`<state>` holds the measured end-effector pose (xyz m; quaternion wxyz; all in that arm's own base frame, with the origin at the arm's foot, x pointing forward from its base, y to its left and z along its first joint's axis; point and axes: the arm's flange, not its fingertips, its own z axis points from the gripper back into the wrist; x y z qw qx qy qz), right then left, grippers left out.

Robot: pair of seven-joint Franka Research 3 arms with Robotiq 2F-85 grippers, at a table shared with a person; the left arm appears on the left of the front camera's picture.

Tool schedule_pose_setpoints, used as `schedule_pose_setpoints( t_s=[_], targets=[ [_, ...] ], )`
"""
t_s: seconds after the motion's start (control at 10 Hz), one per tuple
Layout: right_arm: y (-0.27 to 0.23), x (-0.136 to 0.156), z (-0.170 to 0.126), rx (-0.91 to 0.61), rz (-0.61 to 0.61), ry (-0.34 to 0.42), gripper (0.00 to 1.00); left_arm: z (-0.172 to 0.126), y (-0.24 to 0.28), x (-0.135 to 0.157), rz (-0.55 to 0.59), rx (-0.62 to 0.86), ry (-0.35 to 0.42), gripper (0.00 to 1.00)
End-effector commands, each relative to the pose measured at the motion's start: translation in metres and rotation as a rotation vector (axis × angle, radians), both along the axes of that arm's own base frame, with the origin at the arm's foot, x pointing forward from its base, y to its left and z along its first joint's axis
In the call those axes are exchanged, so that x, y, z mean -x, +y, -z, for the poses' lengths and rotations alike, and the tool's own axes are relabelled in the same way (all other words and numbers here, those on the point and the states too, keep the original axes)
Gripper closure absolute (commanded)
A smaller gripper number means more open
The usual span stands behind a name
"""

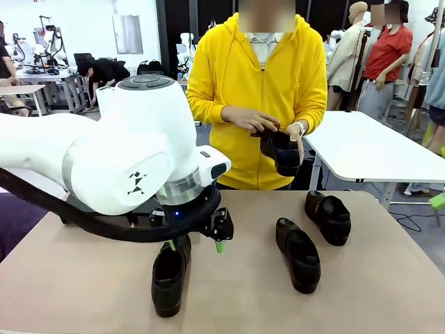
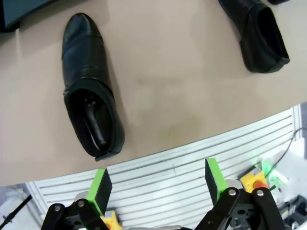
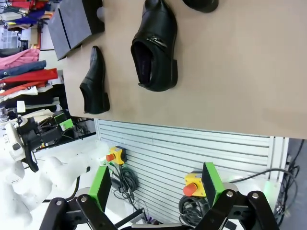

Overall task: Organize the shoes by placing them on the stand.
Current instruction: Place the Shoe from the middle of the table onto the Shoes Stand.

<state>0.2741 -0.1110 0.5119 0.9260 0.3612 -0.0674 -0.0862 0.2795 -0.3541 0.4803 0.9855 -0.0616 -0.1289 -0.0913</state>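
front view has my left pincer point(image 1: 196, 245) hanging above the nearest shoe point(image 1: 169, 275), fingers apart with nothing between them. through the left wrist camera, that shoe point(image 2: 88, 112) lies ahead of the pincer point(image 2: 157, 184) but off toward one finger rather than centred in the gap. its heel sits close to the tabletop point(image 1: 243, 306) edge. my right pincer point(image 3: 156, 184) is also spread wide and bare, held out beyond that edge. another shoe point(image 3: 156, 48) lies well ahead of it, and the stand point(image 3: 72, 21) is farther ahead and off to one side. the person's hands point(image 1: 254, 120) hold a shoe point(image 1: 281, 149) well beyond my left pincer. i see no shoe on the stand yet.

my worry is a straight drop. one finger could land on the upper instead of straddling it and shove the shoe off the edge. glossy leather might also slide out of a shallow pinch. if the person reaches in while i swing toward the stand, the arm could meet their hands.
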Motion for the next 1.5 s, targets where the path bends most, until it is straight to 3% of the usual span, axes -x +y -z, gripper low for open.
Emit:
schedule_pose_setpoints(
  t_s=[0.0,0.3,0.6,0.9,1.2,1.4],
  targets=[
    [-0.002,0.001,-0.004,0.006,0.003,0.017,0.00,-0.017,0.015,0.016,0.060,-0.008,0.027,0.00],
    [-0.002,0.001,-0.004,0.006,0.003,0.017,0.00,-0.009,0.003,0.010,0.034,0.003,0.026,0.00],
    [-0.002,0.001,-0.004,0.006,0.003,0.017,0.00,0.039,0.004,-0.013,-0.148,0.000,0.022,0.00],
    [-0.002,0.001,-0.004,0.006,0.003,0.017,0.00,0.087,0.001,-0.041,-0.275,-0.018,-0.070,0.00],
    [-0.002,0.001,-0.004,0.006,0.003,0.017,0.00,0.134,0.000,-0.049,-0.282,-0.089,0.040,0.00],
    [-0.002,0.001,-0.004,0.006,0.003,0.017,0.00,0.154,-0.001,-0.051,-0.319,-0.124,0.030,0.00]
  ],
)
